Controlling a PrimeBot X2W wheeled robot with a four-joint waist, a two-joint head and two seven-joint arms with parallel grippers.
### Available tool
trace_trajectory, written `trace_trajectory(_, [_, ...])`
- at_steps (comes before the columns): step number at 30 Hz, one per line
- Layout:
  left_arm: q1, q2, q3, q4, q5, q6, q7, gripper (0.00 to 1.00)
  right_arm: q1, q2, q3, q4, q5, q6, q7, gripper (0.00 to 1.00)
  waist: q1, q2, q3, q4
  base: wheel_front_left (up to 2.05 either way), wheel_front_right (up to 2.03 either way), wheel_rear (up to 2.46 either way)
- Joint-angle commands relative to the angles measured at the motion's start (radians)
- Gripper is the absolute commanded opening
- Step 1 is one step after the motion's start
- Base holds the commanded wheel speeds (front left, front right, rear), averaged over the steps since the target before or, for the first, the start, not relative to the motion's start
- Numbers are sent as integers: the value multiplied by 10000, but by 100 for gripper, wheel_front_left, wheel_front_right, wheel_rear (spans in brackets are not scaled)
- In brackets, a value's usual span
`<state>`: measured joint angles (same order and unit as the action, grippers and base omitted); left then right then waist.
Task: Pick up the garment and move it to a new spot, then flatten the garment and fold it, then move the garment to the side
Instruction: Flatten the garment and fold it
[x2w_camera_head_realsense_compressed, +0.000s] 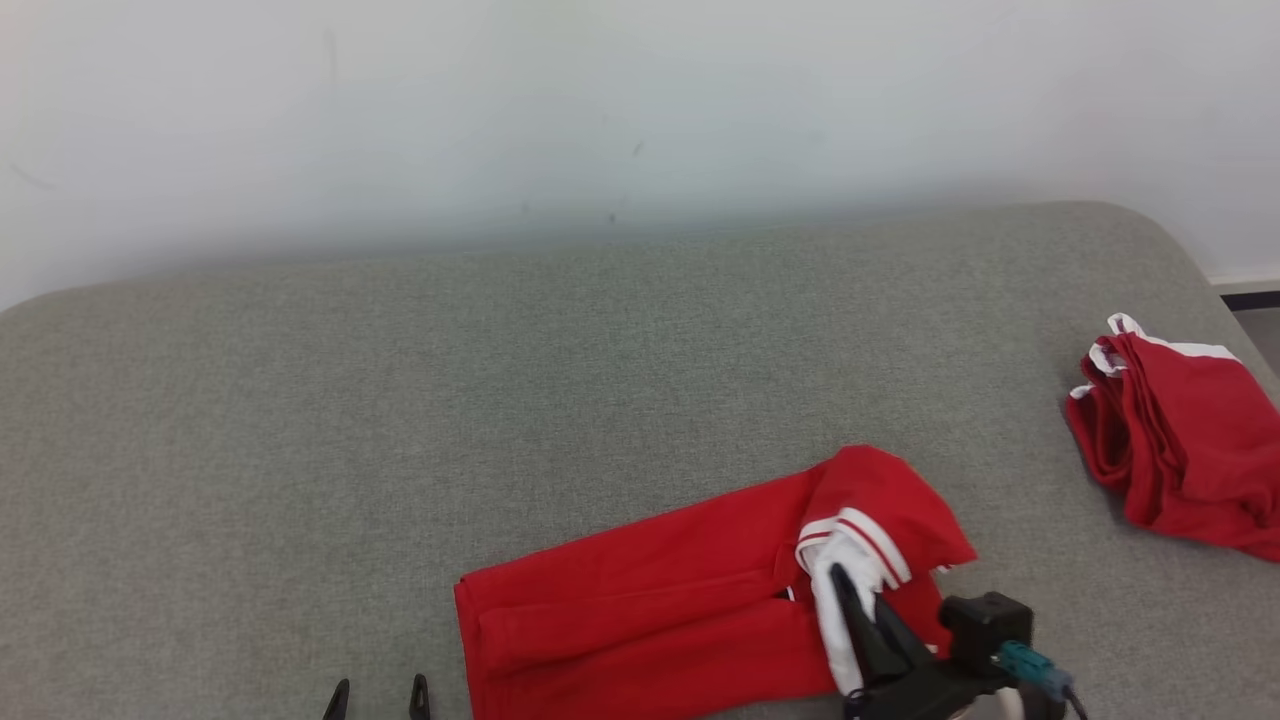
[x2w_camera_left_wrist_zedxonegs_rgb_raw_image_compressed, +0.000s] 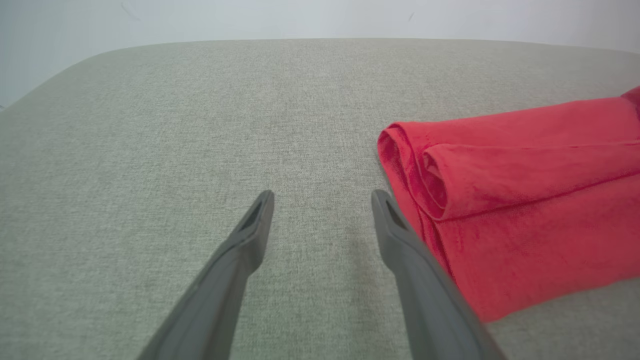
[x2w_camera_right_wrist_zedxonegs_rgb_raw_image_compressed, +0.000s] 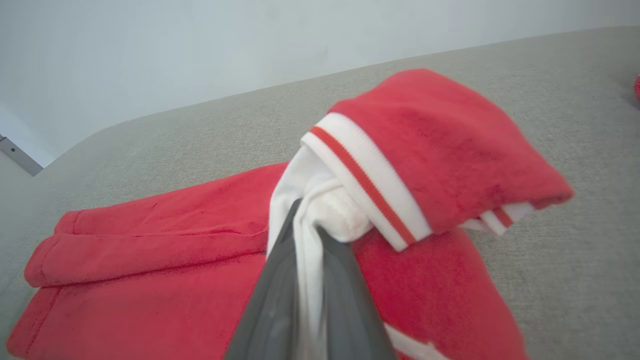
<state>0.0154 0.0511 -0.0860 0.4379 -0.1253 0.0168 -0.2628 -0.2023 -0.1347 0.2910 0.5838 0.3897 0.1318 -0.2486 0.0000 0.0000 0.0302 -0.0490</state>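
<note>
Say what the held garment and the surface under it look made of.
Garment: soft, matte, fleecy knit by its fuzzy nap; white ribbed trim looks elastic. Surface: grey woven upholstery, matte, visible coarse weave, probably padded given its rounded edges.

Bright, soft, even light leaves only thin, faint shadows under the folds of the garment (x2w_camera_head_realsense_compressed: 650, 610). The far wall (x2w_camera_head_realsense_compressed: 640, 100) looks pale, washed out. In the right wrist view the near fingers (x2w_camera_right_wrist_zedxonegs_rgb_raw_image_compressed: 272, 310) blur; the far edge of the grey surface (x2w_camera_left_wrist_zedxonegs_rgb_raw_image_compressed: 150, 125) bows in both wrist views

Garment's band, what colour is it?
The band: white with one red stripe; right wrist view best.
</note>
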Motion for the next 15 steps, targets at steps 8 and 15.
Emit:
trace_trajectory(8, [51,-9,-17,74,118,-124,-24,100,-201,48,1749,-983,565,-27,628,0,0,0,-94,422,0,0,0])
trace_trajectory(15, [-56,-8,-177,119,181,-138,-26,100,-709,203,2849,-926,882,-27,1032,0,0,0,-125,994,0,0,0])
